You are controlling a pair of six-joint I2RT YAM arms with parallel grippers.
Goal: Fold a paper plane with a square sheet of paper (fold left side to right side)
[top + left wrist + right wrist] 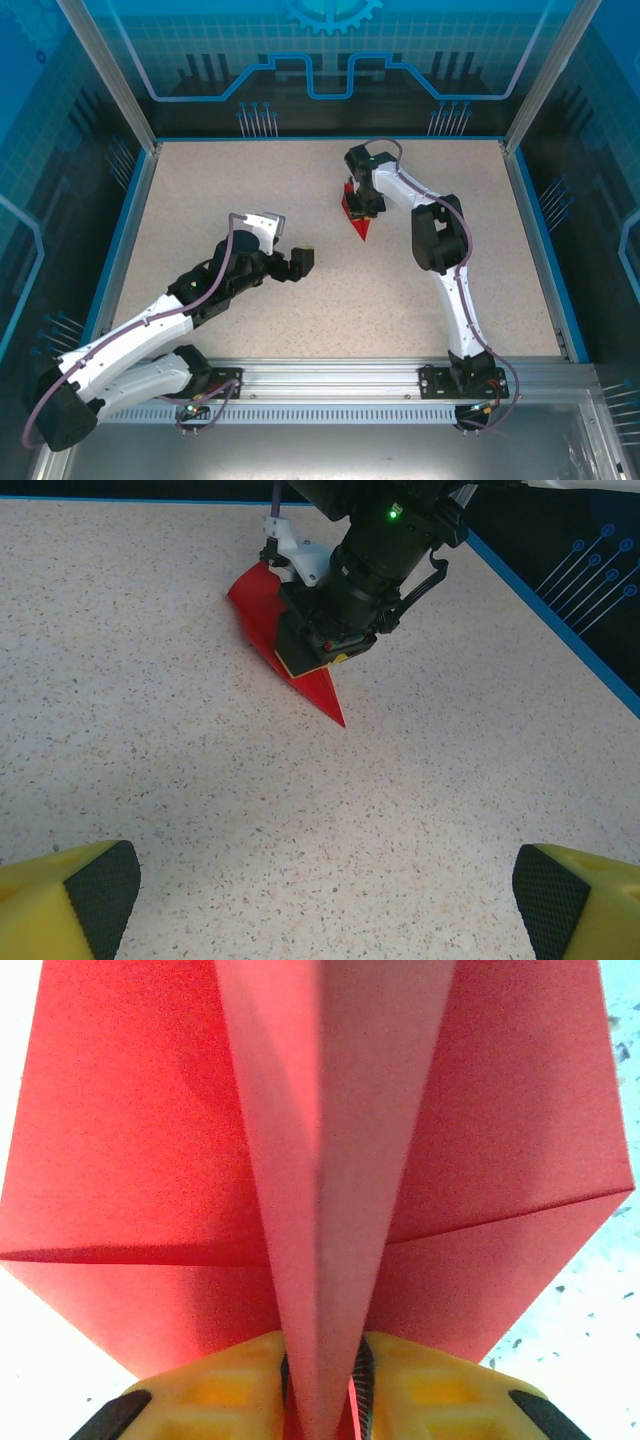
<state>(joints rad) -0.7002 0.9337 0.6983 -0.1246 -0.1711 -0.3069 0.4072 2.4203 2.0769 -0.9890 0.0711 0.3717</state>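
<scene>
Jaws on my right arm are opening around the paper plane's middle fold, left jaws wide open

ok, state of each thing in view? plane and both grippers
paper plane: folded into a pointed dart, resting on the table, centre fold standing up
right gripper: slightly open and opening, around the paper plane's centre fold
left gripper: open, empty, apart from the paper plane
</scene>
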